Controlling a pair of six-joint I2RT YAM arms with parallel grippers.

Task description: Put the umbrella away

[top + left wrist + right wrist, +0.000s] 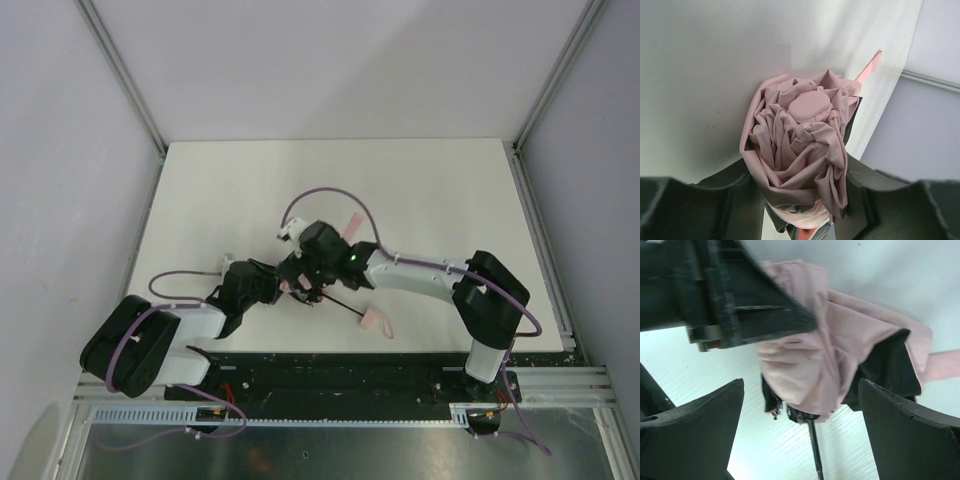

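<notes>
White bench (250,180); pale pink thin-fabric compact umbrella (800,145), probably soft and slippery, clamped in left tool (797,177); right tool (801,390) gapes; slim black shaft (813,445) should grip firmer.

1 umbrella (800,145), 1 table (400,190), 2 arms: L arm (190,325), R arm (420,272).

The white table (420,190) bears the small pink handle (376,322) of the umbrella (800,145), near the right gripper (801,385) on its near-right side; the black shaft (340,303) runs back toward that gripper; a pink strap (352,225) shows beyond it.
</notes>
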